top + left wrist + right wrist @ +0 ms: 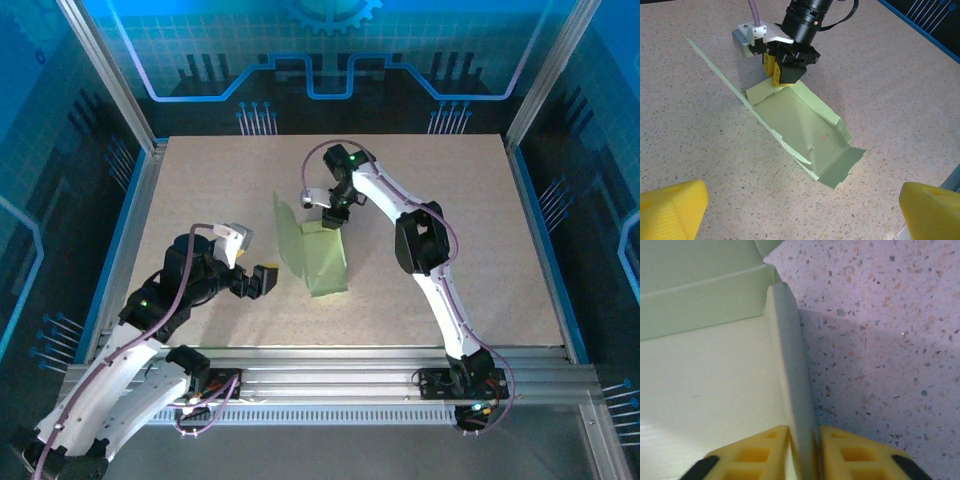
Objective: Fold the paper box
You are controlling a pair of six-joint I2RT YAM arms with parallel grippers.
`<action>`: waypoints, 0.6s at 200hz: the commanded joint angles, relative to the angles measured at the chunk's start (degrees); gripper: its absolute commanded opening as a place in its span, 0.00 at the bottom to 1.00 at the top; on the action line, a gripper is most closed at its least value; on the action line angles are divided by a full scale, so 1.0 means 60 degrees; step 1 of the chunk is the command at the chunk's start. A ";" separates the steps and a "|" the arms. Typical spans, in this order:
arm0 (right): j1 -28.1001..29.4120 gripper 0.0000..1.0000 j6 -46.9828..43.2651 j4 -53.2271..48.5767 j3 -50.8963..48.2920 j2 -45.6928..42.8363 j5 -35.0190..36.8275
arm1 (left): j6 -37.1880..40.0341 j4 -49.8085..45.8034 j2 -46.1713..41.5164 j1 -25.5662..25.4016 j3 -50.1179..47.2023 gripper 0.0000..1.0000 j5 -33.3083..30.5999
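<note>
The left hand (262, 282) hangs released, jaws wide, at eight o'clock from the paper box (318, 258). The box lies half-formed mid-table (480, 250) with one long wall raised. The right hand (333, 212) is clenched on the end flap (790, 380) at twelve o'clock. Flap-folding looks to be the step in hand. Next, that flap needs bending inward while the box is steadied.

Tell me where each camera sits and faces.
Top external: above, behind the bases, looking down on table, both arms, left claw, right claw, paper box.
Left wrist: high over the table, facing box and right claw; own yellow fingertips at bottom corners.
Right wrist: looks down its own fingertips pinching a box flap.
Shared: top and left wrist both show right claw gripping the box.
</note>
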 commanded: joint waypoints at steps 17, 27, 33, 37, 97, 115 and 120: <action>0.0109 0.04 -0.0051 -0.0293 -0.0053 -0.0127 0.0215 | 0.0100 0.0051 0.0093 -0.0016 -0.0097 0.99 0.0104; 0.0106 0.00 0.0013 -0.0111 -0.0290 -0.0306 0.0366 | 0.0085 0.0073 0.0151 -0.0015 -0.0114 0.99 0.0112; 0.0110 0.00 0.0082 0.0038 -0.0479 -0.0429 0.0460 | 0.0070 0.0085 0.0167 -0.0021 -0.0110 0.99 0.0122; 0.0111 0.00 0.0136 0.0150 -0.0618 -0.0527 0.0530 | 0.0060 0.0116 0.0181 -0.0023 -0.0130 0.99 0.0143; 0.0111 0.00 0.3457 0.3122 -0.3145 -0.2517 0.2598 | -0.0192 0.1520 0.0592 -0.0056 -0.0584 0.99 0.0539; 0.0052 0.00 0.5001 0.3443 -0.3747 -0.2916 0.3600 | -0.0131 0.2095 0.0852 -0.0227 -0.0655 0.99 0.0614; 0.0045 0.00 0.5412 0.3572 -0.4029 -0.3080 0.3836 | -0.0076 0.2263 0.0924 -0.0303 -0.0678 0.99 0.0566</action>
